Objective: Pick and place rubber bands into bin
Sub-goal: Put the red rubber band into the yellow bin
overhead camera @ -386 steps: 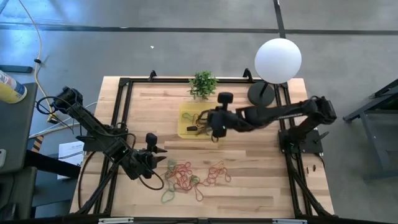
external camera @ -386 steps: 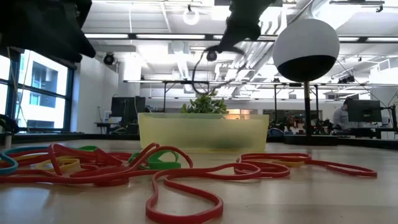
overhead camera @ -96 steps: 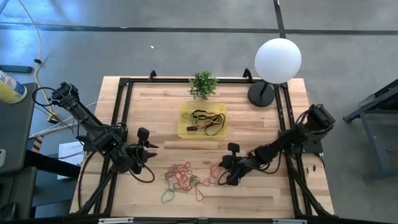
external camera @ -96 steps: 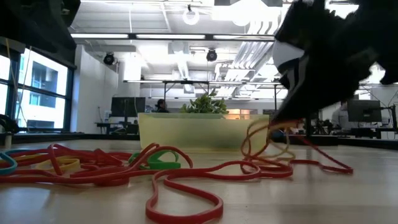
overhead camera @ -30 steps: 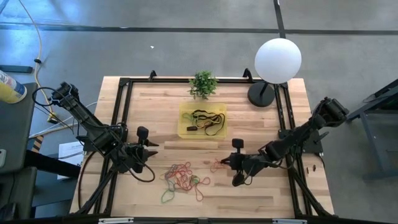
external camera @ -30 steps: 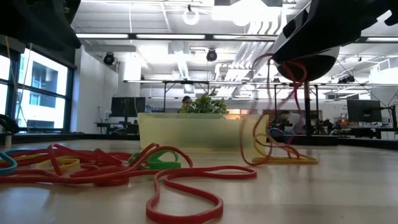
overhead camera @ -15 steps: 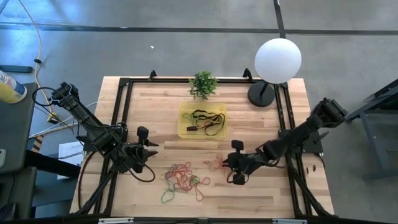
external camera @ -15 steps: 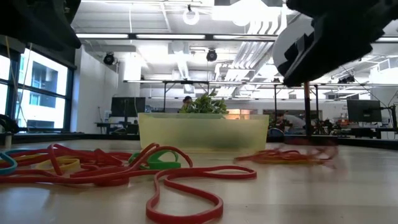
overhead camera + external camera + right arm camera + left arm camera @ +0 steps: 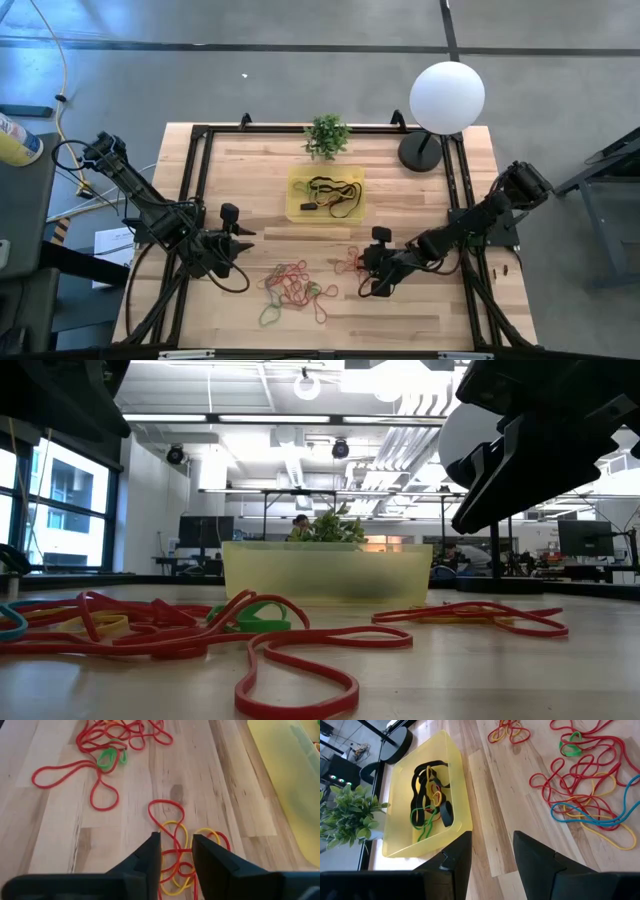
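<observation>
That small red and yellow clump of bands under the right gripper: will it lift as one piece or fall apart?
Probably floppy: the clump lies in slack, flat loops on the table. The loops overlap, so several may come up tangled together, though a loose one could slip free. It looks light and thin, so the right gripper likely needs a low pinch.

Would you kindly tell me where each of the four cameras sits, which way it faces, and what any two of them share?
High view: overhead, looking straight down on the table; both arms show.
Low view: at tabletop height, looking level past the bands to the bin; a dark arm shows top right.
Left wrist view: on the left arm, facing the bin; the left pincer stands open.
Right wrist view: on the right arm, looking down at a small red and yellow clump; the right pincer stands open.
Both wrist views share the bin and the clump.
</observation>
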Robot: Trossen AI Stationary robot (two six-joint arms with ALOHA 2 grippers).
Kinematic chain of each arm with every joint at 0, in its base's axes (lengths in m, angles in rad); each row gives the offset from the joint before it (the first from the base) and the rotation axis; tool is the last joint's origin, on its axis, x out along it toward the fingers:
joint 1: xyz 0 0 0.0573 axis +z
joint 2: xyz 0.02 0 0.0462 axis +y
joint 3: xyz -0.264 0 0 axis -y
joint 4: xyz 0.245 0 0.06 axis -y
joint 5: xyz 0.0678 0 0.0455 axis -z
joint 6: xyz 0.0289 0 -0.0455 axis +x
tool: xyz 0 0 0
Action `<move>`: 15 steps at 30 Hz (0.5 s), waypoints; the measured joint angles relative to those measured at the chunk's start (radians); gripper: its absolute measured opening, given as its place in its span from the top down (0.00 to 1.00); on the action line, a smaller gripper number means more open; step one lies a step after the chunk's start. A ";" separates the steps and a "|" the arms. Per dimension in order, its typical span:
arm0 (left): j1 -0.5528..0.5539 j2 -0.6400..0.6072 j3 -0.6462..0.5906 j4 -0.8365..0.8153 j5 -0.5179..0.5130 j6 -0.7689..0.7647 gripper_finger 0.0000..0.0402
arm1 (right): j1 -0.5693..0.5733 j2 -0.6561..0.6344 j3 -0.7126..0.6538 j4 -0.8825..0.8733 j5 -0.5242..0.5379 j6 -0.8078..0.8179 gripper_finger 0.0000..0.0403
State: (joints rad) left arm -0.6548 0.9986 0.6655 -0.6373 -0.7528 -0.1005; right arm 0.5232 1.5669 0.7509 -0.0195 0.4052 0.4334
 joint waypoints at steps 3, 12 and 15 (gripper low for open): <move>0.000 0.000 0.000 0.000 0.000 0.000 0.67 | -0.005 0.022 0.001 0.043 -0.008 -0.020 0.68; 0.000 0.001 0.000 0.003 0.000 -0.001 0.67 | -0.058 0.178 0.000 0.155 -0.119 -0.078 0.60; 0.000 0.001 0.000 0.002 0.001 -0.001 0.67 | -0.066 0.189 0.000 0.157 -0.104 -0.083 0.62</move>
State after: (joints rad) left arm -0.6548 0.9993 0.6659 -0.6350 -0.7517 -0.1017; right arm 0.4576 1.7557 0.7506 0.1372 0.3013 0.3503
